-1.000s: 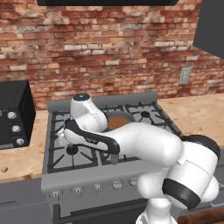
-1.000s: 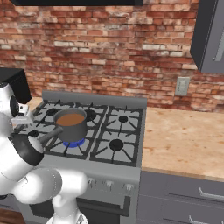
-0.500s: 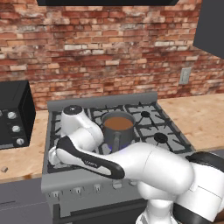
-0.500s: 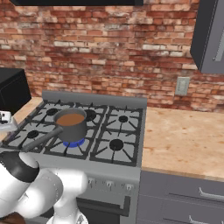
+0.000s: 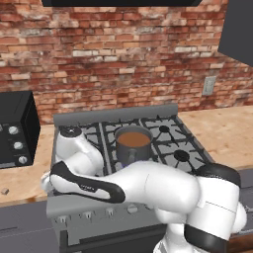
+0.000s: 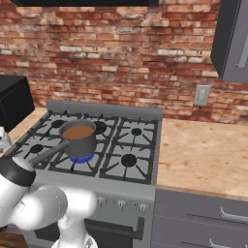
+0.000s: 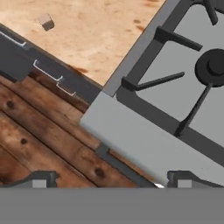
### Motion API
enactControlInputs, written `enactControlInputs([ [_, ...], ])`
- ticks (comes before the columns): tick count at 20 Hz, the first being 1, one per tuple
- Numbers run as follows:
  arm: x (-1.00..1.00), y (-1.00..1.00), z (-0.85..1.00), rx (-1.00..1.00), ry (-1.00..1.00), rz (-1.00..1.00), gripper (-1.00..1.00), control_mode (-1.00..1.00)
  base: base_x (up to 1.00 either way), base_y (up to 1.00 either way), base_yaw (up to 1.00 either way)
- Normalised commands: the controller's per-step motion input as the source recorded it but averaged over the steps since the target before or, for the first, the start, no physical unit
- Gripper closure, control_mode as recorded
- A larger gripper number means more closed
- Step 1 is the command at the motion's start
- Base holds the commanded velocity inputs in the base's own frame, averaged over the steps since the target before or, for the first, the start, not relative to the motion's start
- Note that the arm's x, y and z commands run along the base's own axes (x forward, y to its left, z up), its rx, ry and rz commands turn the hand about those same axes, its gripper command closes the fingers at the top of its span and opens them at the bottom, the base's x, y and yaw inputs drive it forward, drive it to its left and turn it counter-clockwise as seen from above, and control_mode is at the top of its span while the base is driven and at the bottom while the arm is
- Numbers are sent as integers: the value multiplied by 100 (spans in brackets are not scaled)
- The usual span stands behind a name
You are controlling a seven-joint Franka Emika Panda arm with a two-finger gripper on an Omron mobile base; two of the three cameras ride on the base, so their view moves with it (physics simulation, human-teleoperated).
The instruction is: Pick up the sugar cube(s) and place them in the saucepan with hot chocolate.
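One sugar cube, tiny and pale, lies on the wooden counter left of the stove; it is also a small speck near the counter's front edge. The saucepan holds brown hot chocolate and stands on the stove's middle burner, its long handle pointing forward-left. My gripper is open with nothing between its fingers. It hangs above the stove's front left corner and looks down, with the cube well off toward the top left of the hand view. My arm bends low across the stove front.
A black microwave stands on the counter left of the stove. The stove has raised grates and a knob row along its front. Drawer handles and wooden floor lie below the counter edge. Bare counter stretches to the right.
My arm has swung left and down, from over the stove's middle to its front left corner, uncovering the saucepan. The jaws stayed open. The saucepan has not moved.
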Motion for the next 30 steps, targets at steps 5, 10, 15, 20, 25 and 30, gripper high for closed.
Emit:
enactControlInputs([
  [5, 51, 43, -11, 6, -2, 0, -100, -100, 0, 0, 0],
  [10, 17, 40, -4, 2, -3, 0, -100, -100, 0, 0, 0],
  [15, -14, 15, -6, 0, 0, 0, -100, -100, 0, 0, 0],
  [20, 0, 2, -1, 0, -3, 0, -100, -100, 0, 0, 0],
  [25, 0, 10, -3, 0, -11, 0, -100, -100, 0, 0, 0],
  [30, 2, 21, -12, 0, -14, -2, -100, -100, 0, 0, 0],
])
